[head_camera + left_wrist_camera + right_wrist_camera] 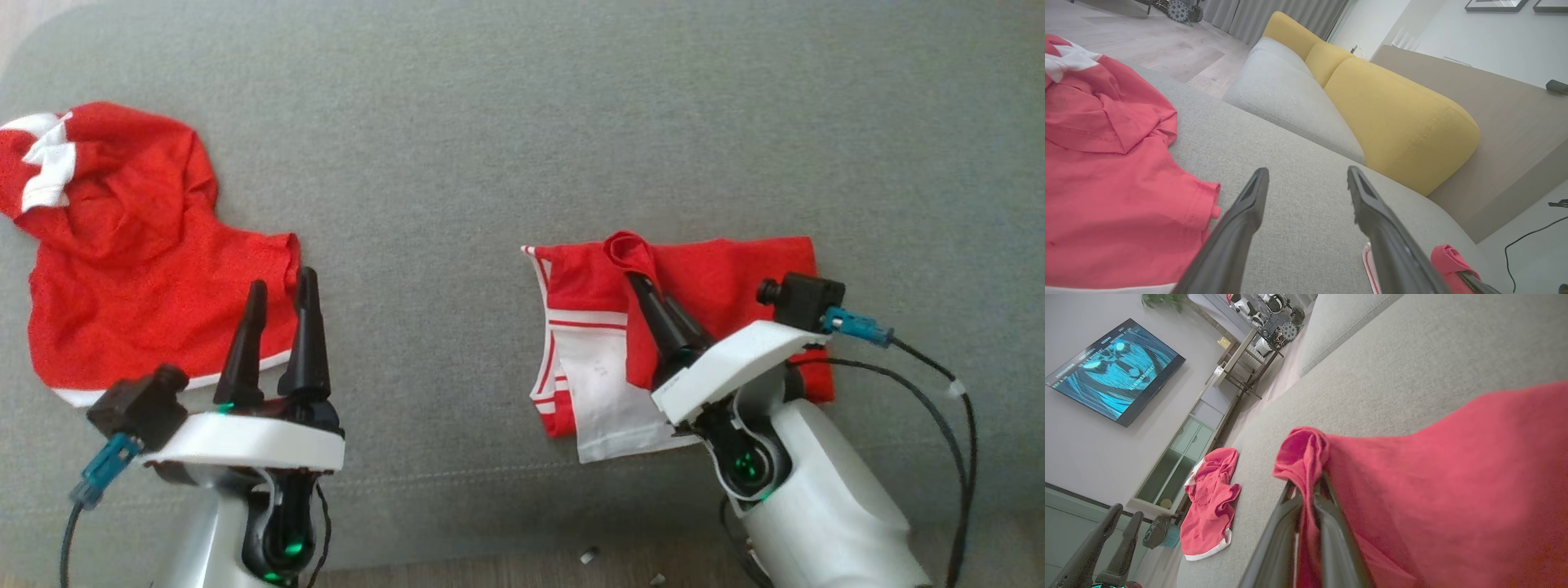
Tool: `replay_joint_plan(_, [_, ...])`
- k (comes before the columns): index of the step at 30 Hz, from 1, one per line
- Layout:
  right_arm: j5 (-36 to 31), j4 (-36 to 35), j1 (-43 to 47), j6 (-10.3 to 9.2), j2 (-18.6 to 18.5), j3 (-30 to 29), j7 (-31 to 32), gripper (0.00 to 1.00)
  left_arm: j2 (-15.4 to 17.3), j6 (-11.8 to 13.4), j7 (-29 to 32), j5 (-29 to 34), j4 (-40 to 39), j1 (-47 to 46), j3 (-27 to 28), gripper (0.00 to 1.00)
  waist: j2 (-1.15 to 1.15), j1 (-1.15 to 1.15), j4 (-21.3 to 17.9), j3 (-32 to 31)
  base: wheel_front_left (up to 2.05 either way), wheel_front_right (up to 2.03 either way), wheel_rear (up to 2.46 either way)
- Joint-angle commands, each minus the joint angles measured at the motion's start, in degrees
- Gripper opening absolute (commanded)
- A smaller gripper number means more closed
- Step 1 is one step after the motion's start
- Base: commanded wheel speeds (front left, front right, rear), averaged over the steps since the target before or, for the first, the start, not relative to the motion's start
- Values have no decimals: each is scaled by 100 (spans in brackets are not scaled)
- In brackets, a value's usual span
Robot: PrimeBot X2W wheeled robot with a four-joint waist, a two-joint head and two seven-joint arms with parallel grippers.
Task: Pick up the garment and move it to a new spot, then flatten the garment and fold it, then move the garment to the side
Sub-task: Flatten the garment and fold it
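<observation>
1. The folded red-and-white jersey garment [727,278] lies on the right part of the grey fabric couch seat [457,122], close to its near edge. A white striped panel [600,367] faces up on its left half.
2. The right end effector [638,286] is pinched closed on a bunched red fold [627,247] at the garment's far edge. In the right wrist view the cloth is trapped between its dark fingers [1333,539].
3. The left end effector [282,282] hangs with its fingers spread and nothing between them, just beside the right edge of a second, crumpled red cloth [131,269] on the left.
4. I judge the step to be finishing the fold or carrying the garment aside. Only one point is held, so a low, slow lift should stop the layers sliding apart.
5. Bare cushion stretches wide on the far side and between the two cloths. The near seam [457,475] and the floor strip [490,572] are close, so dragging nearward risks spilling the garment off.
</observation>
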Motion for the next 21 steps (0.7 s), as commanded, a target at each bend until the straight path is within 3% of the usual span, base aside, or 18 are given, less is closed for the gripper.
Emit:
replay_joint_plan(1, [160,5,-332,21,59,232,-251,0,43,34,-35,-53,-155,-274,129,100,0,0,82,77,0,0,0])
replay_joint_plan(7, [880,751,-725,21,60,842,-818,0,43,36,-35,-80,-72,-328,89,100,0,0,167,170,0,0,0])
replay_joint_plan(9, [986,917,-830,21,60,1091,-893,73,43,36,-35,-81,-57,-342,94,100,0,0,166,178,0,0,0])
replay_joint_plan(10, [986,917,-830,21,60,1091,-893,73,43,36,-35,-81,-57,-342,94,100,0,0,166,178,0,0,0])
replay_joint_plan(11, [1053,986,-860,21,60,1212,-911,100,43,41,-35,-88,-50,-347,100,100,0,0,163,178,0,0,0])
replay_joint_plan(16, [1413,1229,-963,21,60,1699,-994,100,43,47,-35,-53,-3,-341,111,100,0,0,109,122,0,0,0])
replay_joint_plan(21, [1508,1493,-1282,21,60,1741,-1304,100,43,48,-35,-33,8,-292,178,100,0,0,-14,-6,0,0,0])
